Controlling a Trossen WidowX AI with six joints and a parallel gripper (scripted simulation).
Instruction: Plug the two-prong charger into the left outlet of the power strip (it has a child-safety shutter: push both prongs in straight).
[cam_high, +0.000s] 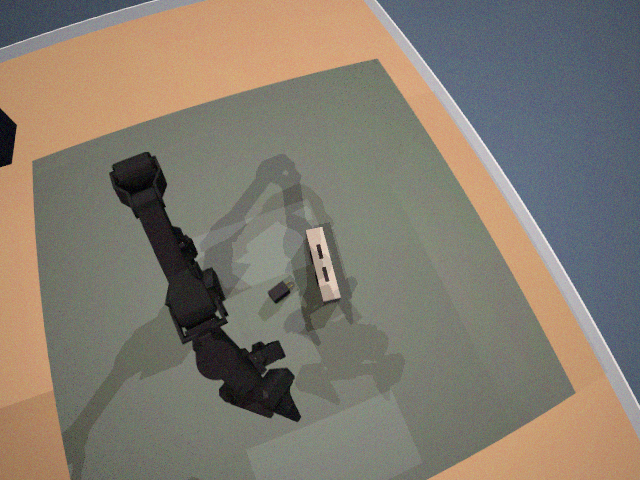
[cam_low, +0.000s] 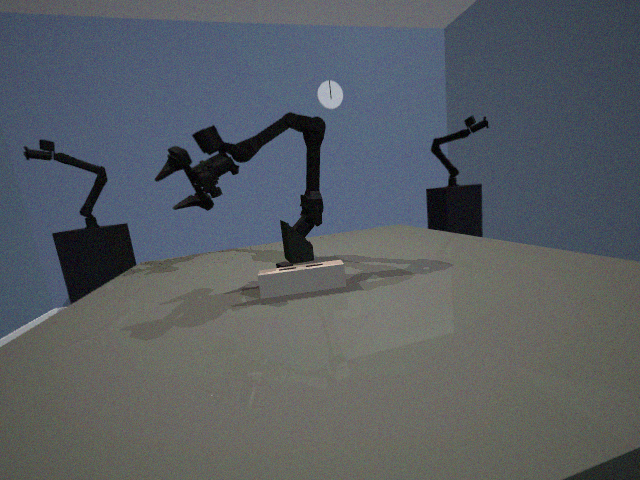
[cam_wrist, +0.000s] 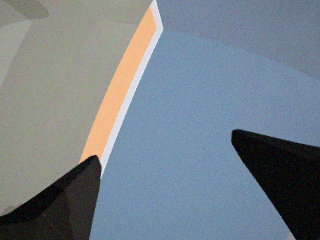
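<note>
- Two-prong charger: outside the tool, lying on the desk with its prongs toward the power strip; the exterior view shows only a sliver of it behind the strip.
- The tool's fingers are spread wide apart, with nothing between them. It hangs above the desk, slanting downward in the exterior view.
- A wrist camera sits on the arm just behind the tool.
- The black arm rises from the desk and bends over at a high elbow toward the tool.
- The power strip is pale and box-shaped, near the charger but apart from it, with two dark outlet slots on top. Neither slot has a plug in it.
- Overlapping shadows of the arm fall across the desk around the charger and strip.
- Beyond the desk are orange floor, white edging and blue walls.
- In the exterior view, two more arms stand on dark pedestals, left and right in the picture, and a round white clock hangs on the wall.
</note>
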